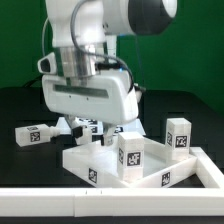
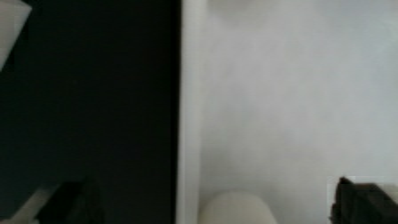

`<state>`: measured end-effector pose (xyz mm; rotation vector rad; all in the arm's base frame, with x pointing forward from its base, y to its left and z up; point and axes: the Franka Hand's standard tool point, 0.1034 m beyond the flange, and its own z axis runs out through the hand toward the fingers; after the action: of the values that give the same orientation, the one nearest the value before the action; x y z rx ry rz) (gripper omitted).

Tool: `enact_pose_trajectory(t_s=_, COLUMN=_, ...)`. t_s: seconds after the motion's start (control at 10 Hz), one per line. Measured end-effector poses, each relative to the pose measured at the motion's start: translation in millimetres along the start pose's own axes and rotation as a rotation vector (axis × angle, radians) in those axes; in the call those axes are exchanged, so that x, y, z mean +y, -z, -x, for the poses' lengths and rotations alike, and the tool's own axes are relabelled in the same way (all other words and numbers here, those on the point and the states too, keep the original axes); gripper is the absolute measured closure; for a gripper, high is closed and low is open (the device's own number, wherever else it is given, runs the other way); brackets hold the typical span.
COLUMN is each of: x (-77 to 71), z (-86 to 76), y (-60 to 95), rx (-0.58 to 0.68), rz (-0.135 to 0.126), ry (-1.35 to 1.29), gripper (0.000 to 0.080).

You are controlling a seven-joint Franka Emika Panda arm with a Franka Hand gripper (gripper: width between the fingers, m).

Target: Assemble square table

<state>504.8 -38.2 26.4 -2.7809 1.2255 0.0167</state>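
Nearest lies the long white rail [image 1: 60, 205]. Behind it the square table top [image 1: 150, 172] lies flat, with two legs [image 1: 130, 155] upright on it. The gripper [image 1: 93, 130] hangs low near the top's far edge, its jaws spread and grasping nothing. Another leg is apart at the left, lying down.

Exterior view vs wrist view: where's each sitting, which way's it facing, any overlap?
Exterior view: off the arm, low in front, faces the arm; gripper hangs open over the edge of the square top.
Wrist view: on the wrist, looks down along the fingertips at a white edge, likely that top.
Shared: gripper and, probably, top.
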Motion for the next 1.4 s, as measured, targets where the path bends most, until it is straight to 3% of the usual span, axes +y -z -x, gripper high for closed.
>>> enact_pose_trajectory(t_s=0.1, x=4.5, z=6.0, y=-8.9, rx=0.01, rz=0.013, ry=0.002, gripper=0.0151)
enact_pose_trajectory(t_s=0.3, x=-1.0, z=26.8, y=-20.2, rx=0.019, rz=0.027, ry=-0.015, gripper=0.0151)
enact_pose_trajectory(t_s=0.4, x=0.3, z=24.0, y=-19.2, rx=0.021, rz=0.026, ry=-0.011, gripper=0.0237)
enact_pose_trajectory(t_s=0.5, x=1.6, z=22.7, y=-19.0, rx=0.022, rz=0.027, ry=-0.015, gripper=0.0237)
enact_pose_trajectory(t_s=0.8, x=1.7, z=23.0, y=-19.3, rx=0.021, rz=0.027, ry=-0.014, gripper=0.0704)
enact_pose_trajectory(t_s=0.9, x=3.5, z=23.2, y=-20.0, rx=0.02, rz=0.03, ry=-0.017, gripper=0.0704)
enact_pose_trajectory(t_s=1.0, x=4.2, z=20.9, y=-19.2, rx=0.024, rz=0.029, ry=-0.027, gripper=0.0753)
enact_pose_trajectory(t_s=1.1, x=2.9, z=22.6, y=-19.6, rx=-0.003, rz=0.039, ry=-0.056, gripper=0.0753)
enact_pose_trajectory(t_s=1.2, x=2.7, z=23.1, y=-20.0, rx=-0.012, rz=0.065, ry=-0.059, gripper=0.0753)
enact_pose_trajectory(t_s=1.4, x=3.6, z=17.9, y=-18.0, rx=-0.001, rz=0.071, ry=0.03, gripper=0.0753)
